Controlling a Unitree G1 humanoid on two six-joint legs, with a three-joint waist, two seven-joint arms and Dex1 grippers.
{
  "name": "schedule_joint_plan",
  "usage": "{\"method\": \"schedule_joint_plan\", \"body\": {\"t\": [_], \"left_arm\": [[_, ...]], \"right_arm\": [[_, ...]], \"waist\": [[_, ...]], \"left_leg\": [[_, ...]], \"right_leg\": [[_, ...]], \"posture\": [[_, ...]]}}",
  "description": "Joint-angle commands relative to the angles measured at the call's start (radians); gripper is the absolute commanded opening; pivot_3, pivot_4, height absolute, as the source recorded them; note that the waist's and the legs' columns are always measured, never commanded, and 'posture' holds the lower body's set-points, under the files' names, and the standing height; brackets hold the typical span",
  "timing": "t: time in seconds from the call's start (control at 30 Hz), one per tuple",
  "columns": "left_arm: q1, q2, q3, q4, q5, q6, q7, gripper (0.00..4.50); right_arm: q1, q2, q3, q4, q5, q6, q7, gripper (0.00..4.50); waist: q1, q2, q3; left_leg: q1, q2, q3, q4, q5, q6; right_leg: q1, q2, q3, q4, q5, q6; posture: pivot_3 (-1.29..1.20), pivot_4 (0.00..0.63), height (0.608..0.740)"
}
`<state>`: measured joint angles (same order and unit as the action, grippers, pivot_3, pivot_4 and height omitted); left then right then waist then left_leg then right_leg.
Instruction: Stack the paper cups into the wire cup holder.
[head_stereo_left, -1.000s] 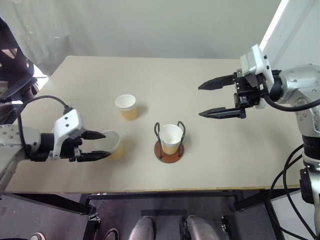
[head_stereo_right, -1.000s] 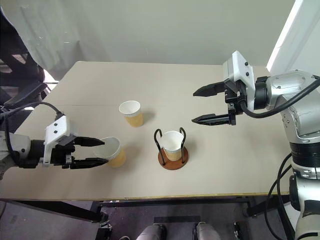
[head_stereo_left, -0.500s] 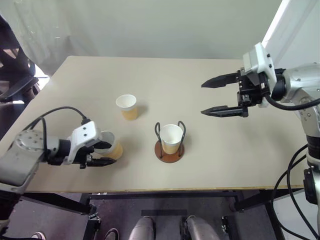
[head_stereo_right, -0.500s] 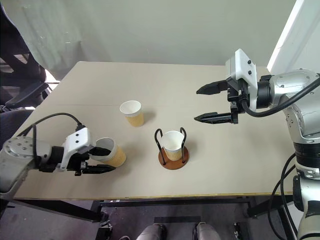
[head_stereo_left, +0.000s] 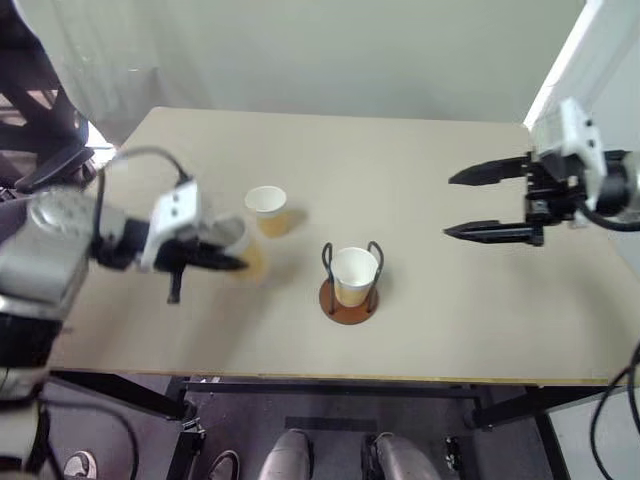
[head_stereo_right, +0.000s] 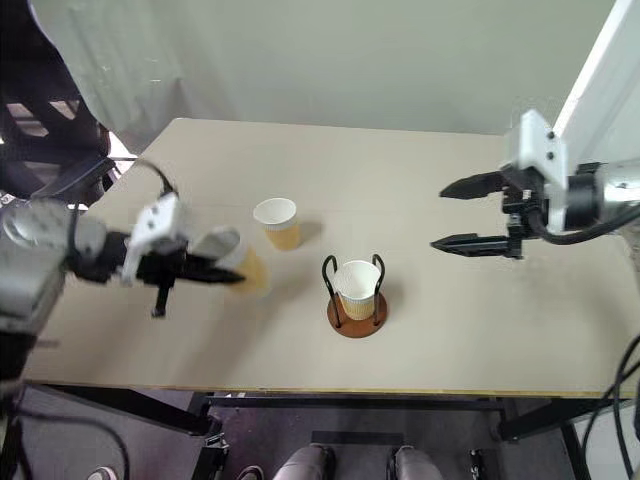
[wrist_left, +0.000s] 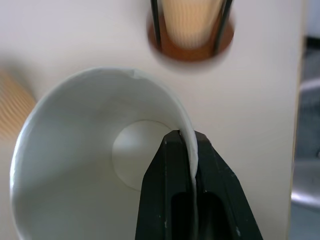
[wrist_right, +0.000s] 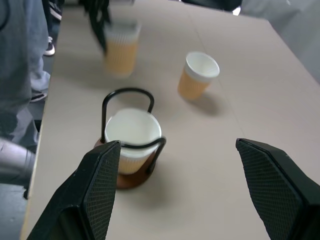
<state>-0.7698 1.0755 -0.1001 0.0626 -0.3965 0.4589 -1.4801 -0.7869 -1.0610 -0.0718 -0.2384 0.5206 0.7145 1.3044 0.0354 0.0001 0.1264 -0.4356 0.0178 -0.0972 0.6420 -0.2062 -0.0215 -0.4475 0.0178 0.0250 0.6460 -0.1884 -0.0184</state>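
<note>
I see my left gripper pinching the rim of one paper cup; my right gripper stands wide, holding nothing.

Cup in holder; second cup behind-left.

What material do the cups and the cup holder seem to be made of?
The cups look like paper: matte white inside, ribbed tan outside, thin rim. The cup holder seems thin black metal wire loops on a rust-brown disc, perhaps wood or plastic.
</note>
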Motion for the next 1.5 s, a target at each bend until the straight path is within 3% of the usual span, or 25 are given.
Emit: {"method": "schedule_joint_plan", "body": {"t": [0.03,0.23,0.4,0.67,1.0,1.5], "left_arm": [[-0.301,-0.072,-0.084,0.132,-0.110,-0.012,-0.131,0.02],[-0.594,-0.130,-0.387,0.311,-0.293,-0.137,-0.134,0.02],[-0.697,-0.210,-0.668,0.373,-0.372,-0.286,-0.134,0.02],[-0.802,-0.359,-0.908,0.569,-0.379,-0.507,-0.134,0.02],[-0.830,-0.382,-1.033,0.599,-0.464,-0.566,-0.134,0.02],[-0.831,-0.409,-1.082,0.605,-0.465,-0.610,-0.134,0.02]], "right_arm": [[0.095,-0.054,-0.227,-0.080,0.156,0.084,0.028,3.79],[0.319,-0.063,-0.483,-0.228,0.264,0.142,-0.023,3.79],[0.434,-0.030,-0.622,-0.366,0.351,0.202,-0.158,3.79],[0.581,-0.029,-0.822,-0.530,0.469,0.296,-0.310,3.79],[0.689,-0.046,-0.944,-0.605,0.617,0.316,-0.448,3.79],[0.774,-0.074,-0.996,-0.621,0.712,0.278,-0.543,3.79]], "waist": [[0.010,0.000,0.000],[-0.003,0.001,0.000],[-0.008,0.003,0.001],[0.004,0.004,0.002],[0.014,0.005,0.001],[0.020,0.005,0.001]], "left_leg": [[-0.002,0.000,0.000,0.002,0.000,0.001],[-0.002,-0.005,0.005,0.007,-0.003,0.009],[-0.003,-0.005,0.005,0.011,-0.005,0.012],[-0.010,-0.007,0.004,0.026,-0.013,0.020],[-0.017,-0.011,0.004,0.035,-0.021,0.029],[-0.019,-0.016,0.004,0.042,-0.024,0.035]], "right_leg": [[0.000,0.000,0.000,-0.001,-0.001,-0.001],[0.003,-0.004,0.005,-0.006,0.002,0.015],[0.007,-0.004,0.006,-0.005,-0.001,0.025],[0.009,-0.003,0.008,-0.005,-0.003,0.036],[0.010,-0.005,0.008,-0.012,-0.003,0.046],[0.013,-0.009,0.010,-0.017,0.000,0.053]], "posture": [[0.00,0.150,0.740],[0.00,0.150,0.740],[0.00,0.150,0.740],[0.00,0.150,0.740],[0.00,0.150,0.740],[0.00,0.150,0.740]]}}
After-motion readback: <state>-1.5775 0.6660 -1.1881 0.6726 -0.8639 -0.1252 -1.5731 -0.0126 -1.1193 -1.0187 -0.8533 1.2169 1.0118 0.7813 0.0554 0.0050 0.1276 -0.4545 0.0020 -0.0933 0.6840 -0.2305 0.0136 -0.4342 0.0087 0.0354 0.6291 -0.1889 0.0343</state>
